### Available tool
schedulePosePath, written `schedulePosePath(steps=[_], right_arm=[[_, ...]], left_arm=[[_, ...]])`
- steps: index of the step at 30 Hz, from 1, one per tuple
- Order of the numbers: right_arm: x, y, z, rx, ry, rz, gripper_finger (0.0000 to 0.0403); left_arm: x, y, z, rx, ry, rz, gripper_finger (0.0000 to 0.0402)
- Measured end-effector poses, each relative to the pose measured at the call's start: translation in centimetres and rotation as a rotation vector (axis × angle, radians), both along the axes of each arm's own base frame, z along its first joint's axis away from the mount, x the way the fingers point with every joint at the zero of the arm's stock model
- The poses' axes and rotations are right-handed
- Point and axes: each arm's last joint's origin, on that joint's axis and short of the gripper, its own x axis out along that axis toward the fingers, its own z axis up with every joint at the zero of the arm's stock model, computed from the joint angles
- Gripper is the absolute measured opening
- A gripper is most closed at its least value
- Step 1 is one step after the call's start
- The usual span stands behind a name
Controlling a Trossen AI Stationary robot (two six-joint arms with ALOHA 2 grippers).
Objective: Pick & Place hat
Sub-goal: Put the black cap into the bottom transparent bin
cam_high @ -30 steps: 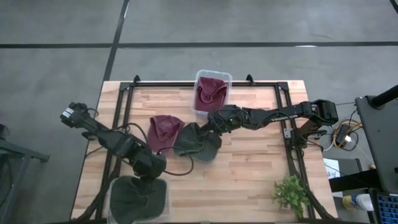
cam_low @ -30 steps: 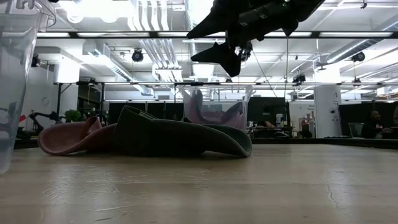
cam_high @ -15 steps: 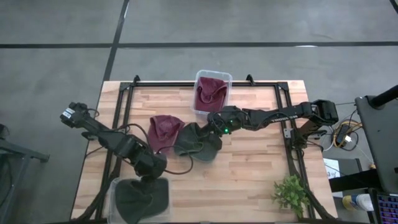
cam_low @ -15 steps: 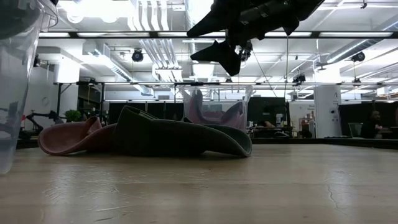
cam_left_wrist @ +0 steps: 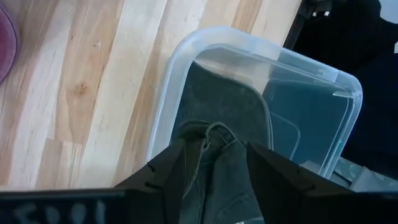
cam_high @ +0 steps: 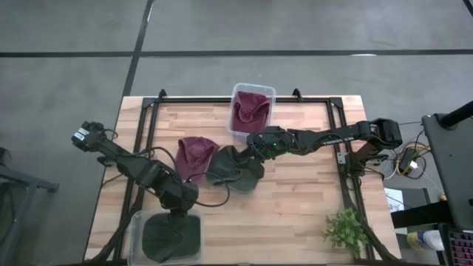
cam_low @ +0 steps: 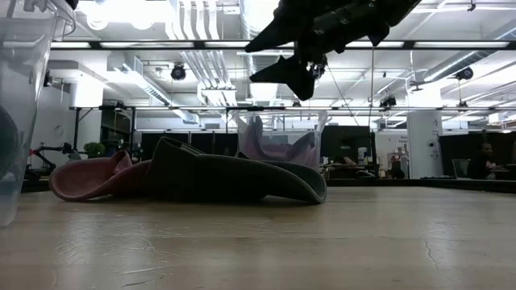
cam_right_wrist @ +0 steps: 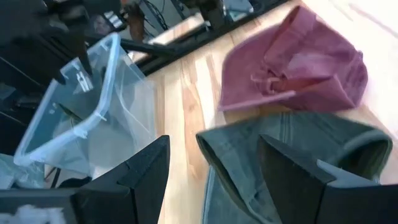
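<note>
A dark green hat [cam_high: 170, 236] lies in the clear bin [cam_high: 137, 222] at the table's near left corner. My left gripper [cam_high: 177, 213] hangs just above it, open, and a raised fold of the hat [cam_left_wrist: 214, 140] stands between its fingers. A second green hat [cam_high: 233, 168] rests brim-down on the table's middle, against a maroon hat [cam_high: 196, 154]. My right gripper [cam_high: 257, 142] hovers open above this green hat's far right edge [cam_right_wrist: 292, 143], well clear of it in the low view [cam_low: 294, 68]. My left gripper stands open over the green hat in the bin, its fingers [cam_left_wrist: 171, 168] pointing down on either side of a raised fold. I cannot tell whether they touch the cloth. The hat rests on the bin's floor.
A second clear bin [cam_high: 253, 90] at the table's far middle holds another maroon hat [cam_high: 250, 111]. A black frame rail [cam_high: 148, 133] runs along the table's left, far and right sides. A green plant [cam_high: 346, 230] stands at the near right corner.
My left gripper has opened and let go of the green hat. The hat, which spread over the near-left bin's rim a second ago, has dropped down inside the bin.
</note>
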Motion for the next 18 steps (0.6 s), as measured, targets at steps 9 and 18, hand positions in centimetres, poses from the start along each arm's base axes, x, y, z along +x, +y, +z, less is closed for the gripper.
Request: schedulePosePath(steps=[9,18], right_arm=[[-0.6,1.3,-1.1,0.008,0.128,0.035,0.0233],[-1.4,1.6,-2.2,-0.017,0.282,-0.029,0.0224]], left_arm=[[-0.1,0.1,0.2,-0.008,-0.007,-0.042,0.0167],[-1.1,1.2,1.5,-0.017,-0.074,-0.092,0.0167]])
